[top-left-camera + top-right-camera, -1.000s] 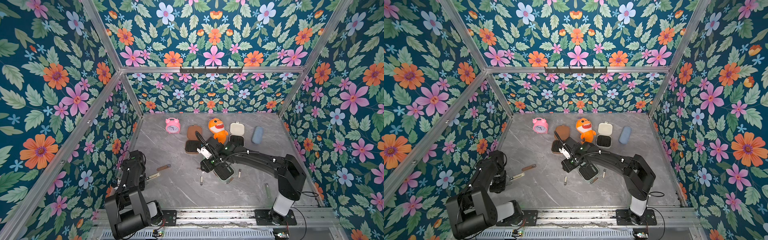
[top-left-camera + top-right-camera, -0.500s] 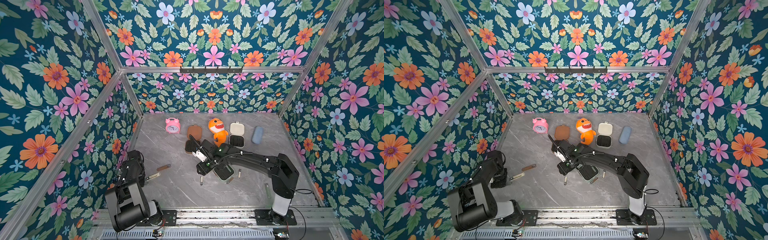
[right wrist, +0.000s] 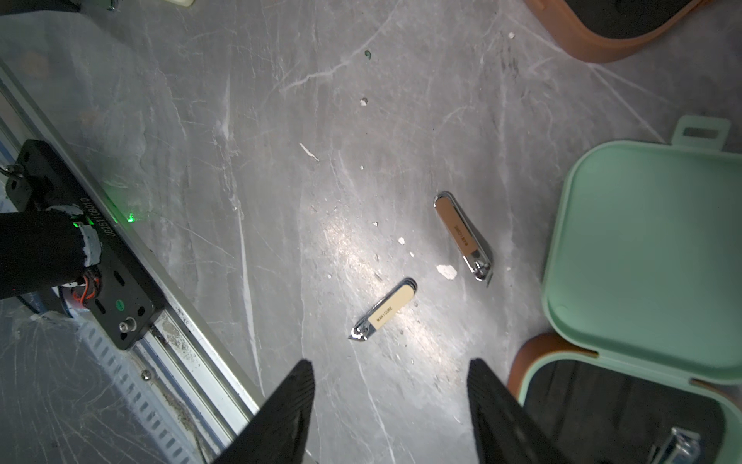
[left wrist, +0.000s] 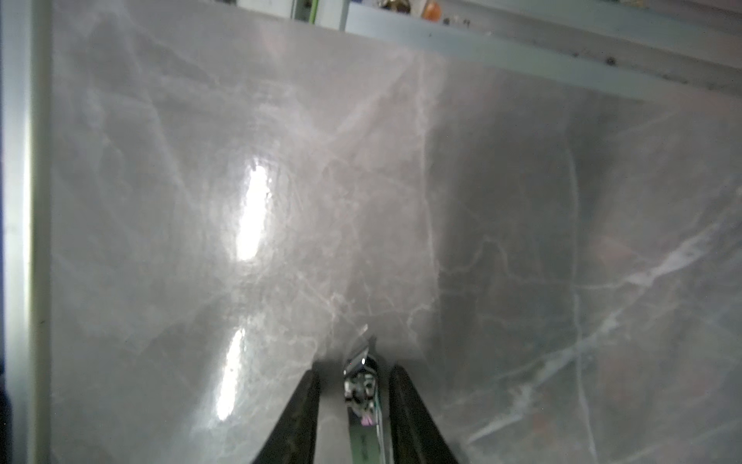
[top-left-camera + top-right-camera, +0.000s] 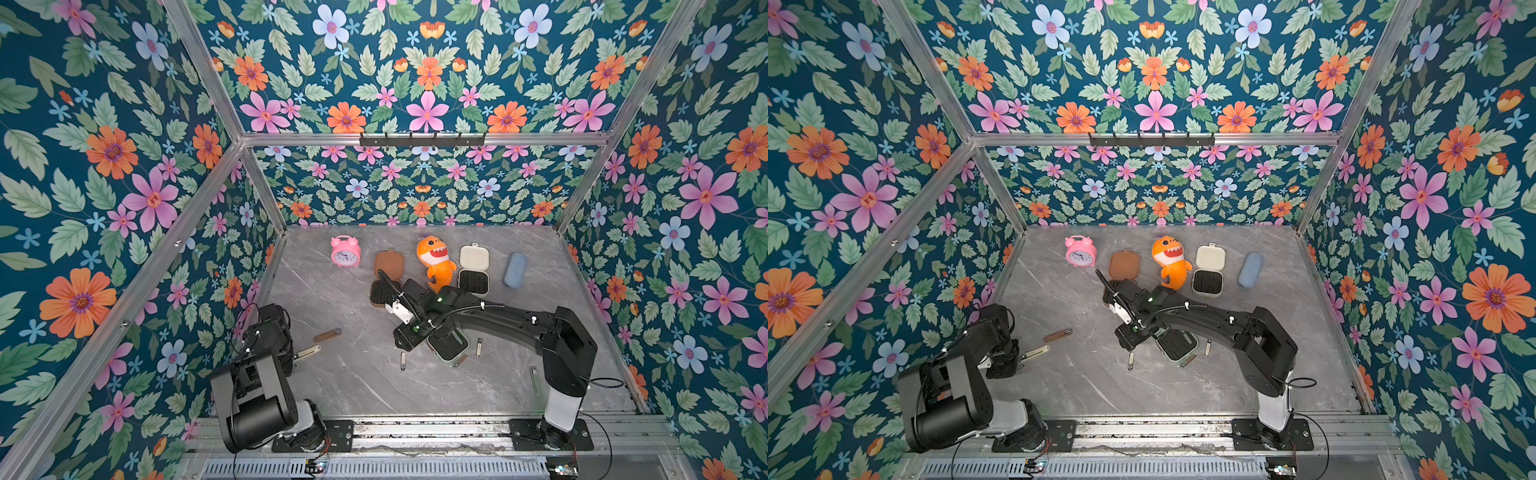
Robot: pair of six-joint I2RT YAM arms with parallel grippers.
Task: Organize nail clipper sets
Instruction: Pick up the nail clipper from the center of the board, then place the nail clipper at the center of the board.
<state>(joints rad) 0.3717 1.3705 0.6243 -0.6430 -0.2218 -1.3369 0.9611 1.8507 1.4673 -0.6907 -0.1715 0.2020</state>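
My left gripper (image 4: 353,373) sits narrow astride a clipper (image 4: 359,385) on the table (image 4: 522,201), slim gaps either side; my right gripper (image 3: 390,363) gapes wide, empty, beside the mint case (image 3: 642,261), cream clipper (image 3: 385,309) and brown clipper (image 3: 461,237) ahead

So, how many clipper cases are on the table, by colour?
brown case: 1
cream case: 1
mint green case: 1
Total: 3, all lying open
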